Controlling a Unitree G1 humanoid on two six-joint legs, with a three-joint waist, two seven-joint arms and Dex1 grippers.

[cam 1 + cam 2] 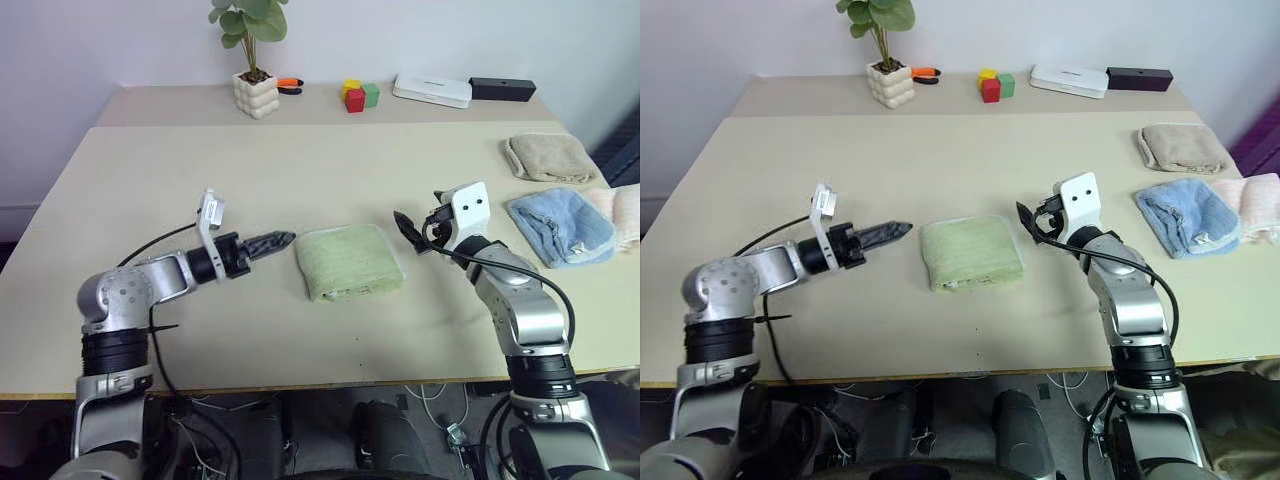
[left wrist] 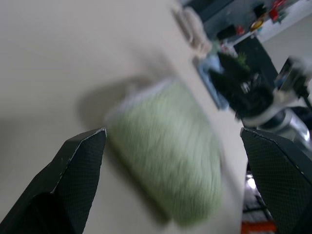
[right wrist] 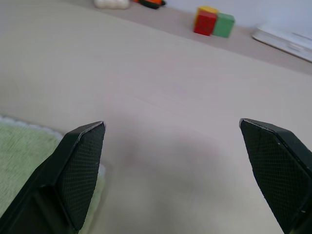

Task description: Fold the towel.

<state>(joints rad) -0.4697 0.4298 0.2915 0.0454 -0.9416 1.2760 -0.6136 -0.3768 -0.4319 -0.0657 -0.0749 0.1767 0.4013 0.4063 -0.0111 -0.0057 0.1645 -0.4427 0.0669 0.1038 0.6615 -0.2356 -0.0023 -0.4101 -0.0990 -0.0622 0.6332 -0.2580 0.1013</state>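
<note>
The green towel [image 1: 349, 262] lies folded into a compact block near the middle of the beige table [image 1: 200, 170], its long axis running roughly across the table and its stacked open edges facing the near edge. The left gripper [image 1: 282, 240] hovers just beside its left end, fingers spread wide and holding nothing; the right gripper [image 1: 408, 232] hangs near its right end, equally wide and holding nothing. Further right lie a light blue towel [image 1: 560, 226] and a beige towel [image 1: 548, 157]. Along the back by the white wall stand a potted plant [image 1: 254, 60], 3 coloured blocks [image 1: 358, 96] and a white box [image 1: 432, 90].
</note>
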